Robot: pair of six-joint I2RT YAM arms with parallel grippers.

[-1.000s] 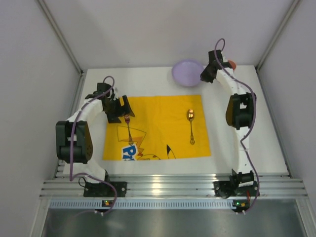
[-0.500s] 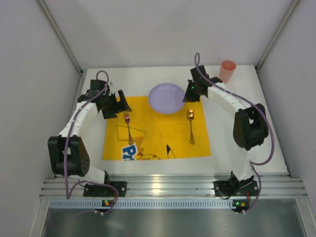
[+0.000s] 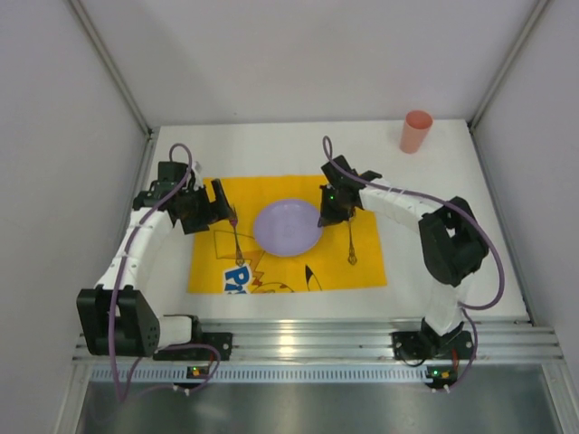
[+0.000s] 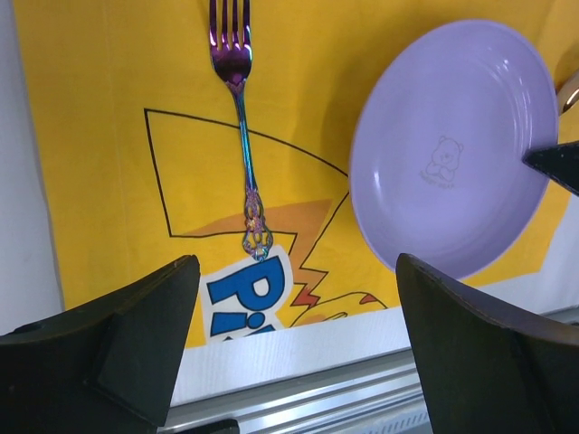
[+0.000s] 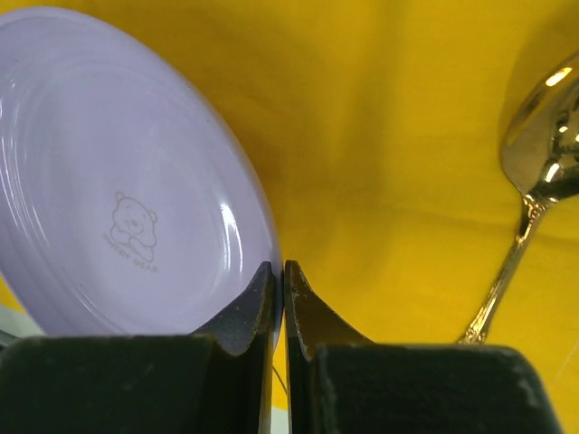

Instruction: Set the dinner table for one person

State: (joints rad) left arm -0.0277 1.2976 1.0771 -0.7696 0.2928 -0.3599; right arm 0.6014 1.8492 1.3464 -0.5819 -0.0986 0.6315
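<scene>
A lilac plate (image 3: 288, 227) is over the middle of the yellow cartoon placemat (image 3: 362, 262) on the white dinner table (image 3: 470, 262). My right gripper (image 3: 323, 217) is shut on the plate's right rim; in the right wrist view (image 5: 282, 276) its jaws pinch the rim of the plate (image 5: 118, 181). A rainbow fork (image 3: 236, 240) lies left of the plate, also in the left wrist view (image 4: 244, 154). A gold spoon (image 3: 350, 235) lies right of it (image 5: 534, 181). My left gripper (image 3: 226, 203) is open and empty above the fork's tines (image 4: 298, 362).
A salmon-pink cup (image 3: 415, 131) stands upright at the table's back right corner. Grey walls close in the table on three sides. An aluminium rail (image 3: 308, 344) runs along the near edge.
My right gripper carried the plate from the table's back edge forward and left onto the middle of the placemat. My left gripper drew back slightly to the left.
</scene>
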